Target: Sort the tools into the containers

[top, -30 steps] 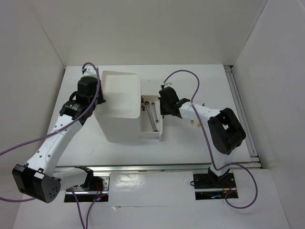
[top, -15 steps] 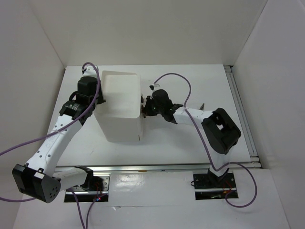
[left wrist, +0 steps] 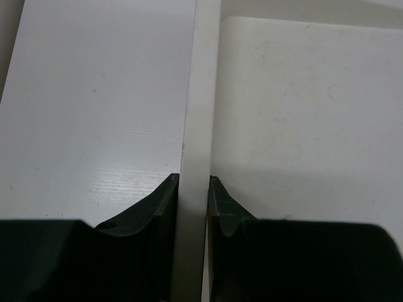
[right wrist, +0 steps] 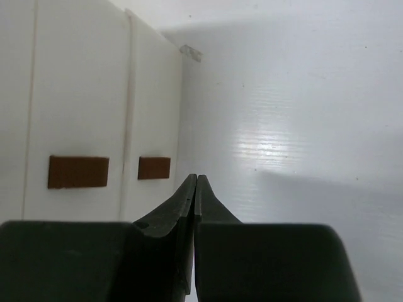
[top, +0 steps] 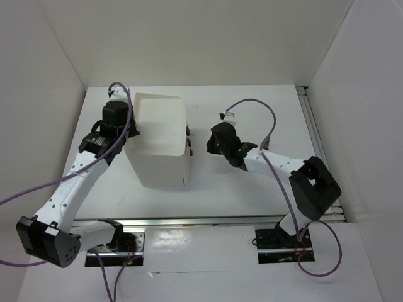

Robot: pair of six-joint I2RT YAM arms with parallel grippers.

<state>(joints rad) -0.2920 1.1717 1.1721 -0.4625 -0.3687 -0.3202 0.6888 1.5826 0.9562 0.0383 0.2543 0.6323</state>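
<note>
The container is a tall white box (top: 157, 141) with an open top bin and drawers whose reddish-brown handles (top: 188, 142) face right. All drawers stand pushed in. My left gripper (top: 130, 129) is shut on the box's left wall (left wrist: 200, 94), one finger on each side of it. My right gripper (top: 210, 143) is shut and holds nothing, a short way right of the drawer fronts. In the right wrist view its tips (right wrist: 196, 178) sit near two handles (right wrist: 153, 168). The tools are out of view, except for the tip of one behind the right arm.
A metal rail (top: 318, 145) runs along the table's right edge. White walls enclose the table on the left, back and right. The right arm's purple cable (top: 252, 102) loops above the table behind the gripper.
A second ago a low drawer stood open with two silver wrenches in it. My right gripper pushed it shut, then drew back to the right. The left arm has not moved.
</note>
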